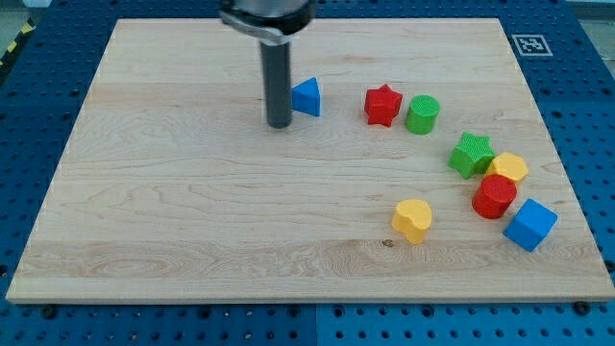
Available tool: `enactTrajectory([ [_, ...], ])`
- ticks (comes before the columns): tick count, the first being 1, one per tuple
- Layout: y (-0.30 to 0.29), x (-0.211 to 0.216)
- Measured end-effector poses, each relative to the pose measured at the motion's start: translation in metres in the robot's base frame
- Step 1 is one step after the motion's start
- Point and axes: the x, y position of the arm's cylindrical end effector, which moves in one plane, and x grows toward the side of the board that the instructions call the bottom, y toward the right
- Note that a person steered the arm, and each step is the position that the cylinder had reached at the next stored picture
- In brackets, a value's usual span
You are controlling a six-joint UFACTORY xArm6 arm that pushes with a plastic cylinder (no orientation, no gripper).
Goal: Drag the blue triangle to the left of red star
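The blue triangle (pixel 307 97) lies on the wooden board (pixel 192 211) near the view's top centre. The red star (pixel 382 105) lies to its right, with a gap of about one block width between them. My tip (pixel 279 124) stands just to the left of the blue triangle and slightly below it, close to it or touching its left edge; I cannot tell which.
A green cylinder (pixel 422 113) sits right of the red star. Further right and lower lie a green star (pixel 472 155), a yellow hexagon (pixel 508 168), a red cylinder (pixel 494 196), a blue cube (pixel 529 225) and a yellow heart (pixel 413 219).
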Motion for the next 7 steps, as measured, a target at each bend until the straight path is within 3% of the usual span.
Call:
enactTrajectory([
  [1, -0.026, -0.036],
  [2, 0.003, -0.047],
  [4, 0.097, -0.027],
  [6, 0.093, -0.042],
  [7, 0.104, -0.075],
])
